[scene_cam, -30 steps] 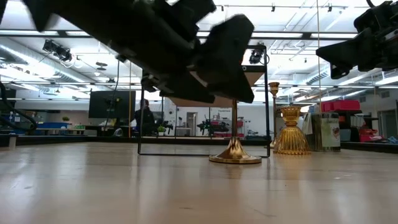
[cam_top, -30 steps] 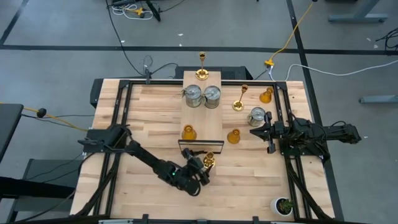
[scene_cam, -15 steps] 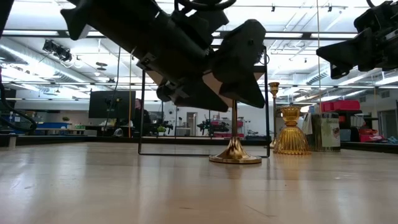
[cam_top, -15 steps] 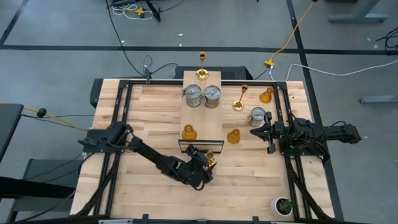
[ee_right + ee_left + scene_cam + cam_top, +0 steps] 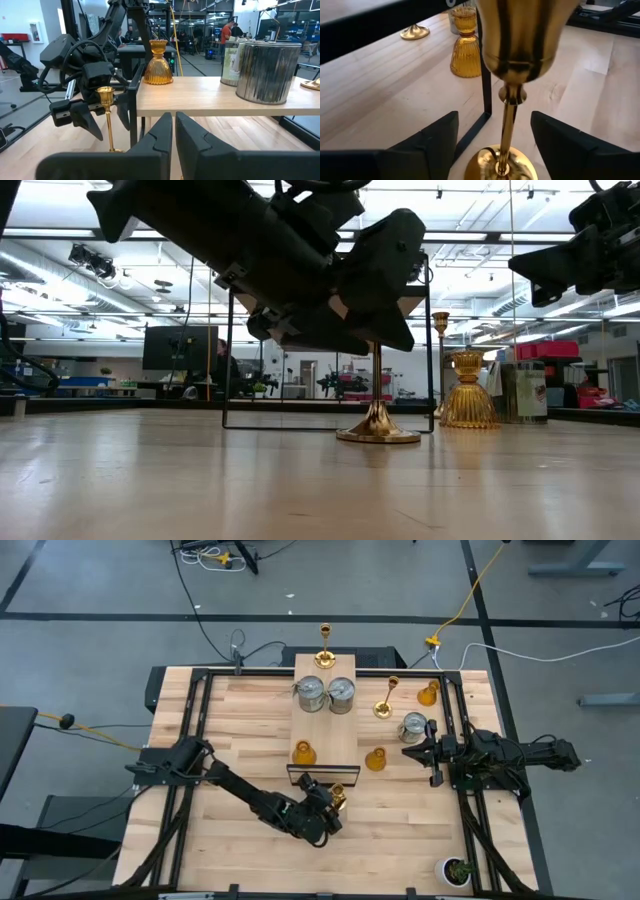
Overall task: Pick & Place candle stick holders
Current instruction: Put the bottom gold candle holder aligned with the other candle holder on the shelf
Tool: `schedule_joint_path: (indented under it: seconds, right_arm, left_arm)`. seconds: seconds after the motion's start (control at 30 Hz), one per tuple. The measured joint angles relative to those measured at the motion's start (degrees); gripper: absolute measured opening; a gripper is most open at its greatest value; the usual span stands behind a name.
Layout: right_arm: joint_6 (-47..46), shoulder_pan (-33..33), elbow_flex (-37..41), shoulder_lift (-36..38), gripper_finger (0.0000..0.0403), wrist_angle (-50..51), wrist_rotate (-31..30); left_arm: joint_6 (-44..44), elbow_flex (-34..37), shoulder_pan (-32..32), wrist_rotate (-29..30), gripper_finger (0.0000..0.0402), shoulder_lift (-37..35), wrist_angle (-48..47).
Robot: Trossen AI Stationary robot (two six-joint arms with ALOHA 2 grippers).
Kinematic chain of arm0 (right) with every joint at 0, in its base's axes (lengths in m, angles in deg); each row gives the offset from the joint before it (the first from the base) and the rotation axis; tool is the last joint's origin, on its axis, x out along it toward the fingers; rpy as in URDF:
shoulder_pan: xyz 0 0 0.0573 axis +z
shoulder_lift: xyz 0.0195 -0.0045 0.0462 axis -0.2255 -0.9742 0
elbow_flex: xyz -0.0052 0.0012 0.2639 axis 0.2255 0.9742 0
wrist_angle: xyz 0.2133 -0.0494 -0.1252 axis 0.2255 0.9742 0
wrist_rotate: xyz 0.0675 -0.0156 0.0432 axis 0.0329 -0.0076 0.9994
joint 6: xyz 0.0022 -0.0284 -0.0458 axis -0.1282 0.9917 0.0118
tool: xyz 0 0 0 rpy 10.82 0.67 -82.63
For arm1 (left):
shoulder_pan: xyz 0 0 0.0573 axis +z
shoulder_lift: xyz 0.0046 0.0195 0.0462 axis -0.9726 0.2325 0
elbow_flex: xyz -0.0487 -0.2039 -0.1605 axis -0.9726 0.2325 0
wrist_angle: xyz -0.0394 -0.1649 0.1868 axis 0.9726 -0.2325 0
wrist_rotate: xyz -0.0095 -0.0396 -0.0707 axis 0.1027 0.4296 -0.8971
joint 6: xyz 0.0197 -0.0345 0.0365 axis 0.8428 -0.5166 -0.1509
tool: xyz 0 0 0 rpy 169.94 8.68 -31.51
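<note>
The left gripper (image 5: 492, 145) has slid in since a second ago — its fingers now flank the stem of the gold candlestick (image 5: 338, 799), apart, not yet touching, near the table's front. A grasp looks imminent. The right gripper (image 5: 173, 131) waits, pressed together.
</note>
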Motion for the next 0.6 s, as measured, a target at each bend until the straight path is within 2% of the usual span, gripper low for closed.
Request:
schedule_joint_path:
  seconds: [0.6]
  right_arm:
    - [0.0, 0.0, 0.0, 0.0, 0.0027, 0.0, 0.0]
  left_arm:
    - [0.0, 0.0, -0.4, 0.0, 0.0171, 0.0, 0.1]
